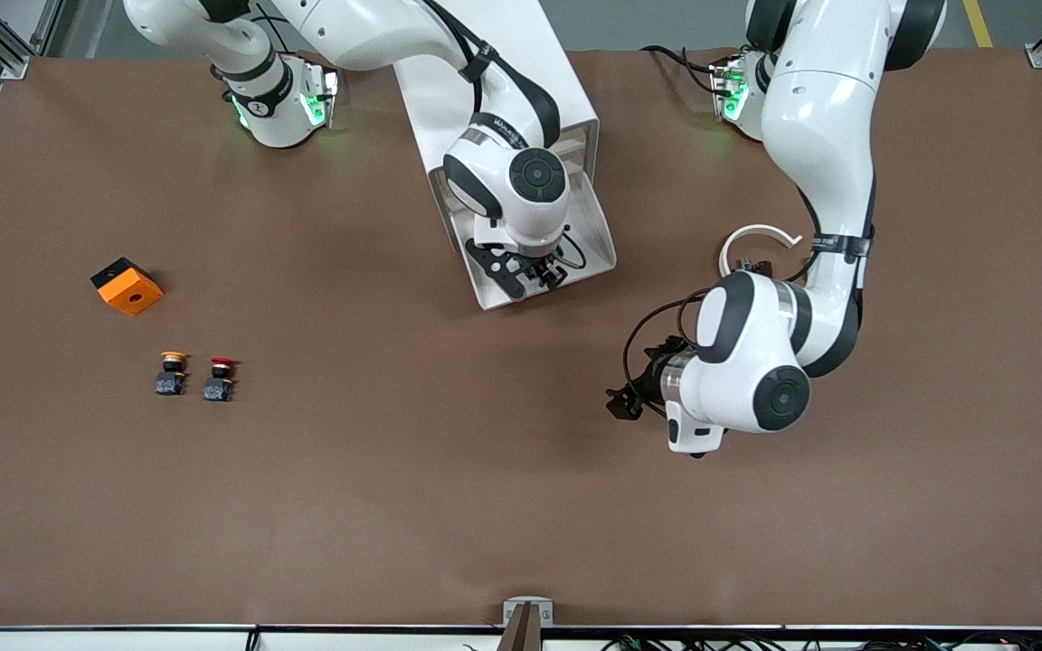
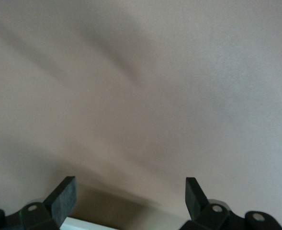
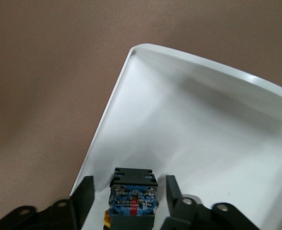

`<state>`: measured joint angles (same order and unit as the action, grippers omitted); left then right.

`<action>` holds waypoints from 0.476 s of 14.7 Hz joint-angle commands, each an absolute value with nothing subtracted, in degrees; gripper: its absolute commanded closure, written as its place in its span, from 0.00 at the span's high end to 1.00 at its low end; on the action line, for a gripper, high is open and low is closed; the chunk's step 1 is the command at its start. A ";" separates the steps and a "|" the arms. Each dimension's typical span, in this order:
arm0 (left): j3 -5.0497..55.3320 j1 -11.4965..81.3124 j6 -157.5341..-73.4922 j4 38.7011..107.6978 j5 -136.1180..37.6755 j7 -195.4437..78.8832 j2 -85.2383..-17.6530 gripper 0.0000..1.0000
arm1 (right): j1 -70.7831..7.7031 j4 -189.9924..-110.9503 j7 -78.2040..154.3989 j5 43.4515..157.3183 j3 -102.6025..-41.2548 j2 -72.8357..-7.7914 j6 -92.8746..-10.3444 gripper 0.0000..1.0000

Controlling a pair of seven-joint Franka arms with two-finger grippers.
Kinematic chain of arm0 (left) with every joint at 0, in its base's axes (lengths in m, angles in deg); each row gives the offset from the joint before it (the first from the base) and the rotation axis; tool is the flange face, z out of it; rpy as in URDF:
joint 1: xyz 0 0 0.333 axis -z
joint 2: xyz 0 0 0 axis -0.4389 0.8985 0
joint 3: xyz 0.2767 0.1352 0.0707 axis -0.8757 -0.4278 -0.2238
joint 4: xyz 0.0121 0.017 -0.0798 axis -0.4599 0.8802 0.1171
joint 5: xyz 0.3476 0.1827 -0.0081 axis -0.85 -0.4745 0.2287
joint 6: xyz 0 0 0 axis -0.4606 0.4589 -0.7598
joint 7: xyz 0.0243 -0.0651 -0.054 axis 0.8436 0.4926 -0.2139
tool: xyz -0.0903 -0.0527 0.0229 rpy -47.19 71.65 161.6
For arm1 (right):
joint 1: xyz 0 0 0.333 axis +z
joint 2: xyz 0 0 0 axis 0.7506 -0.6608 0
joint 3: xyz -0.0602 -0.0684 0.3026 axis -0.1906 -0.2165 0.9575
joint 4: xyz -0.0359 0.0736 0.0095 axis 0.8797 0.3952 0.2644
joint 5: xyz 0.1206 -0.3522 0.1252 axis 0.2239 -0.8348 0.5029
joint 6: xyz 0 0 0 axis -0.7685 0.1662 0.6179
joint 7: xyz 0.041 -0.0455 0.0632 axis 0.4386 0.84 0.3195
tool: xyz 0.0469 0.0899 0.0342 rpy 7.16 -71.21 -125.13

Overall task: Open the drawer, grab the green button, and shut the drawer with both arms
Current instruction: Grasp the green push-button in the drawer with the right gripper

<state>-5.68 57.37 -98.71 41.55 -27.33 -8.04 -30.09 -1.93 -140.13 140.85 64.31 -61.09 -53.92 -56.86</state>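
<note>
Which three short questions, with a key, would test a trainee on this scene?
1. True or false: the drawer is shut.
2. What does the right gripper straddle? A. a button B. a cup C. nothing
3. Fill in: the left gripper hangs ___ over bare table.
Key: 1 false, it is pulled out. 2 A, inside the drawer. 3 open.

The right gripper (image 3: 126, 201) sits low in the open drawer (image 3: 188, 124), the drawer's white walls close around it and the button (image 3: 132, 194) between its fingers, seemingly not yet touched. Under the left gripper (image 2: 131, 196) lies bare table (image 1: 449, 506)
</note>
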 commanded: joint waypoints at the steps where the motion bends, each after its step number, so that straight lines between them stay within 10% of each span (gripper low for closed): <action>1: -5.93 59.25 -98.98 42.83 -31.05 -9.18 -31.28 1.00 | -1.53 -139.60 140.86 64.51 -61.21 -53.94 -57.01 0.18; 7: -5.93 60.57 -100.21 43.01 -35.71 -13.58 -31.45 1.00 | -2.49 -138.03 140.86 64.51 -61.29 -53.50 -55.88 0.19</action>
